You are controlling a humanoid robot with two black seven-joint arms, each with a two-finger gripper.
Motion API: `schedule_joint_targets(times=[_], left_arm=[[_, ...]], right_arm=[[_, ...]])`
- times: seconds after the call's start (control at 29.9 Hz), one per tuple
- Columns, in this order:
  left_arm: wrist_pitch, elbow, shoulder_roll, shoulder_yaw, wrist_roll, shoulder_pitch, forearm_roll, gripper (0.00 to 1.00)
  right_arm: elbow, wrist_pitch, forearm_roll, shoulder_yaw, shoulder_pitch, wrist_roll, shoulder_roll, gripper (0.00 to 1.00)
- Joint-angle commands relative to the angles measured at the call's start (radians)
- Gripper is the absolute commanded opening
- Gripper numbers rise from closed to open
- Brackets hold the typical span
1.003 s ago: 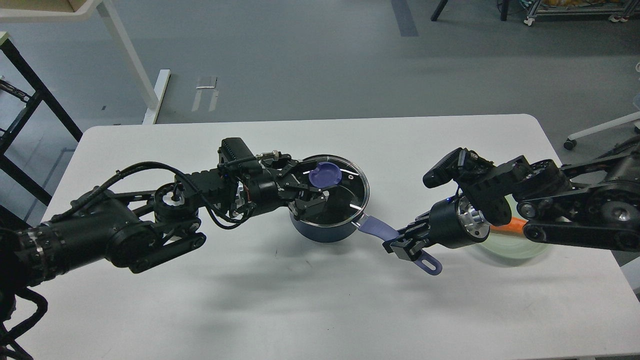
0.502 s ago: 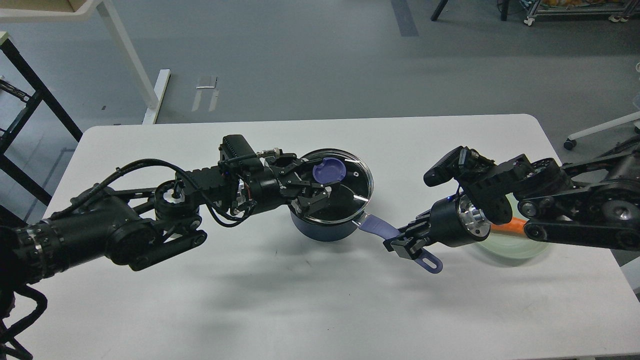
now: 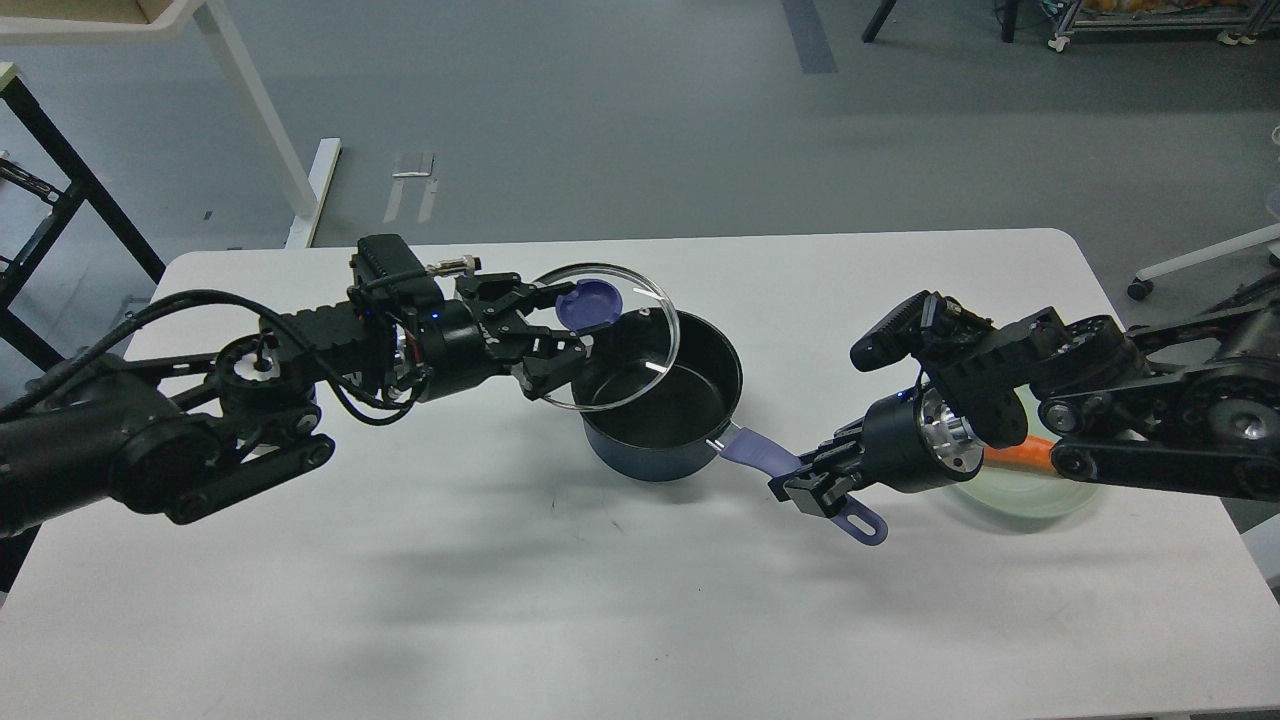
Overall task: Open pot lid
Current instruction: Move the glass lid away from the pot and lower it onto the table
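A dark blue pot (image 3: 665,420) stands mid-table with its black inside showing. Its purple handle (image 3: 760,455) points to the lower right. My left gripper (image 3: 560,335) is shut on the purple knob (image 3: 592,300) of the glass lid (image 3: 620,345) and holds the lid tilted in the air, above and to the left of the pot. My right gripper (image 3: 815,485) is shut on the pot handle near its far end.
A pale green plate (image 3: 1030,495) with an orange carrot (image 3: 1015,455) lies at the right, partly hidden behind my right arm. A white table leg and a black frame stand on the floor at the back left.
My left gripper has lifted the lid off the pot and carried it up and to the left. The pot now shows open. My right gripper has stayed on the handle.
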Motion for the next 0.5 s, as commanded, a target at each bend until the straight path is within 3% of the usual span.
schedule_joint_targets(times=[0.0, 0.17, 0.47], left_arm=[[0.0, -0.007, 0.078, 0.002, -0.008, 0.01, -0.028, 0.38], [0.003, 0.001, 0.173, 0.005, -0.038, 0.036, -0.039, 0.37], [0.061, 0.044, 0.254, 0.003, -0.068, 0.219, -0.046, 0.36]], right_arm=[[0.0, 0.0, 0.0, 0.002, 0.0, 0.0, -0.001, 0.27], [-0.001, 0.0, 0.0, 0.004, 0.0, 0.0, -0.001, 0.27], [0.0, 0.0, 0.0, 0.004, -0.002, 0.0, -0.014, 0.27]])
